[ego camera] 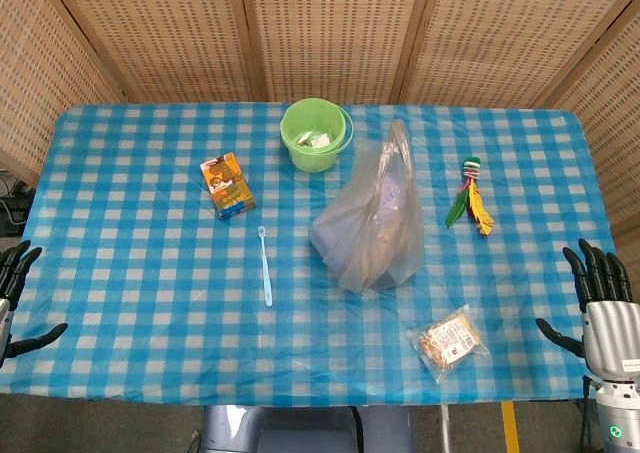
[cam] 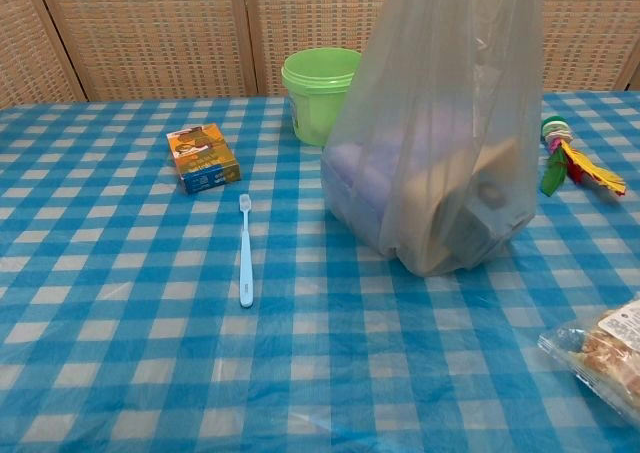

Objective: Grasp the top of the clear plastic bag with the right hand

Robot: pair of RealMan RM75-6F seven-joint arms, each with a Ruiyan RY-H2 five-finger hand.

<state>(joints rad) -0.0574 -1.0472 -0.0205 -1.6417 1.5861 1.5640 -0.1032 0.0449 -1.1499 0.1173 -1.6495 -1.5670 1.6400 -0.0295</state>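
Note:
A clear plastic bag [ego camera: 371, 223] stands upright in the middle of the blue checked table, filled with boxes; its gathered top [ego camera: 398, 133] points up and away. In the chest view the bag [cam: 440, 153] fills the upper right, its top cut off by the frame. My right hand [ego camera: 600, 303] hovers at the table's right front corner, fingers spread, holding nothing, far from the bag. My left hand [ego camera: 18, 298] sits at the left front edge, fingers apart and empty. Neither hand shows in the chest view.
A green bucket [ego camera: 316, 133] stands just behind the bag. An orange box [ego camera: 226, 184] and a light blue toothbrush [ego camera: 265, 265] lie left of it. A feather toy [ego camera: 470, 198] lies to the right, a snack packet [ego camera: 448, 341] at the front right.

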